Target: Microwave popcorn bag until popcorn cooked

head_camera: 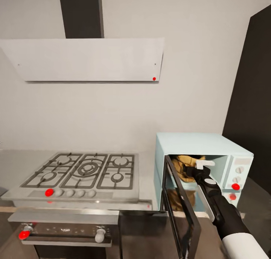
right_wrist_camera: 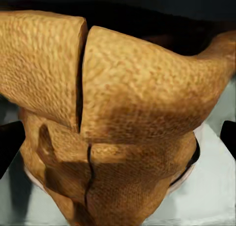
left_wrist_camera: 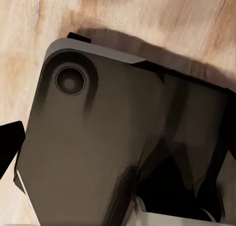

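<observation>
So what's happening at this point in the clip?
The robot's right arm reaches into the open microwave, whose door hangs swung outward. The popcorn bag is inside the cavity, right at the right gripper; whether the fingers are clamped on it can't be told. The microwave sits on the countertop beside the gas hob. The left wrist camera faces a wooden floor.

- From my head camera, the microwave (head_camera: 203, 153) sits on the countertop (head_camera: 15, 161) at 4 o'clock, right of the gas hob (head_camera: 84, 170).
- The popcorn bag (head_camera: 188, 165) lies inside it, behind the open door (head_camera: 182, 210).
- The oven (head_camera: 64, 230) sits below the hob.
</observation>
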Available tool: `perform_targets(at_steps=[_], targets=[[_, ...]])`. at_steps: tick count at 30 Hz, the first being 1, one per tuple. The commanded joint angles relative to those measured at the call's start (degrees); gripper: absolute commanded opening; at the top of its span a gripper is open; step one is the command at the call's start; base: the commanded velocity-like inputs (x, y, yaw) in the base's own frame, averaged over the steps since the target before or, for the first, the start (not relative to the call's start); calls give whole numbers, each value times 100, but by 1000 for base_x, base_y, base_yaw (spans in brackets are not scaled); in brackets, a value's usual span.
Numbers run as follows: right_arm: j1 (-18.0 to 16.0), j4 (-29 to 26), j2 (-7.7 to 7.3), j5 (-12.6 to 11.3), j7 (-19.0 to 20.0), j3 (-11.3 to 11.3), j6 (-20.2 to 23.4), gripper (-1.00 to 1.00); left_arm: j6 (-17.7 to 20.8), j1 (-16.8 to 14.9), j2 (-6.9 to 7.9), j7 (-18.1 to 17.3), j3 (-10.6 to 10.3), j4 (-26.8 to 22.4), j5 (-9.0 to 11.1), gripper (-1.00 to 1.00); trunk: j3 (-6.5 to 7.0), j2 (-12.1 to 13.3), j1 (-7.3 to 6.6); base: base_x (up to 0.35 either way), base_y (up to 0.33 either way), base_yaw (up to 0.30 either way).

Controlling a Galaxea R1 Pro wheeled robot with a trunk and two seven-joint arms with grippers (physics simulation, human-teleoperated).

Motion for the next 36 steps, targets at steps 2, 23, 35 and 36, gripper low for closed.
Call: perform_targets(at_steps=[2, 23, 35, 36], targets=[[-3, -7, 3, -53, -55, 15, 28, 100, -13, -4, -3, -24, 31, 1, 20, 100, -8, -6, -1, -239, -140, 0], [-3, -16, -4, -52, -20, 18, 114, 100, -13, -5, 0, -24, 49, 1, 46, 100, -8, -6, -1, -257, -152, 0], [4, -121, -4, -48, 634, 34, 1317, 100, -13, -3, 0, -24, 57, 1, 46, 100, -8, -6, -1, -258, -152, 0], [30, -138, -14, -44, 799, 31, 1454, 100, -13, -3, -1, -24, 57, 1, 46, 100, -8, -6, -1, -258, -153, 0]])
